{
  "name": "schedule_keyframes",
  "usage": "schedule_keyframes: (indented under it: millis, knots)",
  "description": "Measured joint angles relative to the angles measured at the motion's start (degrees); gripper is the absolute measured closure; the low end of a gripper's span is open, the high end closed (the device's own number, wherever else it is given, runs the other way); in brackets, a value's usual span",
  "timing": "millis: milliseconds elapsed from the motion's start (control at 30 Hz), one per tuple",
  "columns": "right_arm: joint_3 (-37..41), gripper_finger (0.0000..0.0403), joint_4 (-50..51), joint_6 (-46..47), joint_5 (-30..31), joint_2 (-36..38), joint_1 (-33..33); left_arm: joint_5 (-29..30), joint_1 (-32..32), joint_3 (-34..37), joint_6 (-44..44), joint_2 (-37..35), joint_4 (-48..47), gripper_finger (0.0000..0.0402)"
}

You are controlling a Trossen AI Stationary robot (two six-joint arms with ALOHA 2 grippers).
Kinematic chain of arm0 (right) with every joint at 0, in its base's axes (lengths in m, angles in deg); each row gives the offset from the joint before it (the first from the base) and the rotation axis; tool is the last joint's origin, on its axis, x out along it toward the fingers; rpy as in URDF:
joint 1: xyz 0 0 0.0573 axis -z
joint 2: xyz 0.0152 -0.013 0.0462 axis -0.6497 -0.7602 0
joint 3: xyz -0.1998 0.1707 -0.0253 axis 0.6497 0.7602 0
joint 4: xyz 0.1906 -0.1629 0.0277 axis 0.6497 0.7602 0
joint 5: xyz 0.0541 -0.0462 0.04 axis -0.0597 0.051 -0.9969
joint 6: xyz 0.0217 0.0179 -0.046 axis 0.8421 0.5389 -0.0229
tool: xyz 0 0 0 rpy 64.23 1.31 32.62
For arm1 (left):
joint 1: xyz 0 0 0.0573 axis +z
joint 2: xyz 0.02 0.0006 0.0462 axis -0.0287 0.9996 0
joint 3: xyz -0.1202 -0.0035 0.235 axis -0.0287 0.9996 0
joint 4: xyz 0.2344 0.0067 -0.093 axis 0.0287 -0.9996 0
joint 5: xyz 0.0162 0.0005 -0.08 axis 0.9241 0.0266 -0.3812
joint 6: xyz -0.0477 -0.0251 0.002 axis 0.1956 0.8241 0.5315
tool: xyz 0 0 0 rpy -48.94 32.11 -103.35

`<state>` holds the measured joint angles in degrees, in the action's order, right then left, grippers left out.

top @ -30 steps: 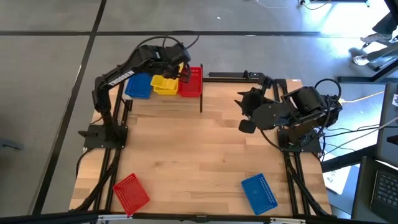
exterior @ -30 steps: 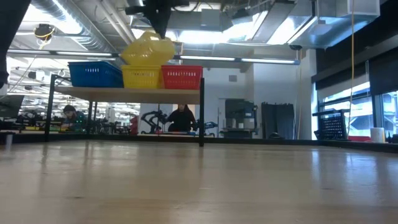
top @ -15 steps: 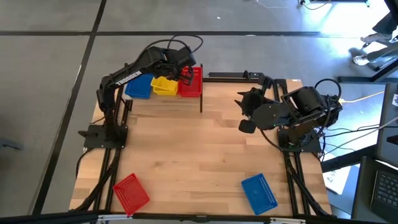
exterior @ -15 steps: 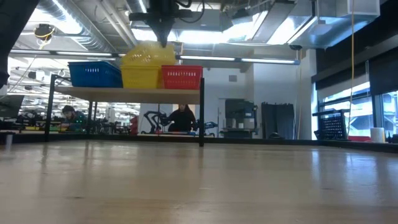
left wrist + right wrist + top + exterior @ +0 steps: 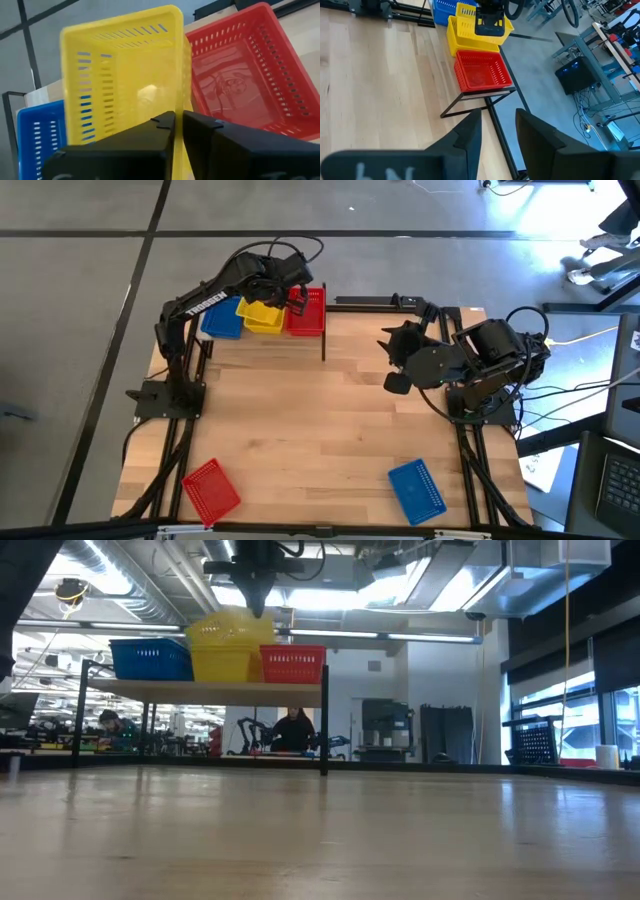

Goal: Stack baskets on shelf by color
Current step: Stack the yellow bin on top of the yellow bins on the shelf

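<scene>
Wooden table [image 5: 330, 410], shelf [image 5: 200, 686] at far edge w/ blue, yellow, red baskets. L gripper [image 5: 283, 283] over top yellow basket [image 5: 125, 80], fingers pinching its rim. R gripper [image 5: 392, 360] parted, holding nothing, off to the right side.

Shelf [image 5: 322, 330] holds blue [image 5: 222, 318], yellow [image 5: 262, 315], red baskets [image 5: 308, 312].

Grey concrete floor [image 5: 80, 280] runs all round the pale wood counter [image 5: 320, 420], crossed by dark seams. Overhead, silver ducts [image 5: 120, 580] and bright strip lights [image 5: 420, 638] hang from an open ceiling. A tall window [image 5: 560, 710] lets daylight in along one side. Far back, a person [image 5: 292, 730] sits at a desk, and dark cabinets [image 5: 445, 735] stand against the wall.
</scene>
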<state>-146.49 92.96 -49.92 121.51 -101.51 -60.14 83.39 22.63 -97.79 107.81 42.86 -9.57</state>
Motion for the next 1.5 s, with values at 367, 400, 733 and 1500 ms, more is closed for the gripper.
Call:
schedule_keyframes:
  millis: [367, 400, 733, 1500]
  knots:
    - [0.00, 0.0286, 0.01, 0.00, 0.00, 0.00, 0.00, -0.01, 0.00, -0.02, -0.27, 0.00, 0.09, 0.0327]
    - [0.00, 0.0286, 0.02, 0.00, 0.00, 0.00, 0.00, 0.00, 0.00, -0.02, -0.55, 0.00, 0.28, 0.0326]
    - [0.00, 0.0286, 0.02, 0.02, 0.01, 0.00, 0.01, -0.11, -1.44, -3.26, -11.75, -0.07, 3.82, 0.0328]
    - [0.00, 0.0286, 0.02, 0.03, 0.00, 0.04, 0.00, -2.55, 2.08, 3.40, -14.68, -0.17, 2.40, 0.0401]
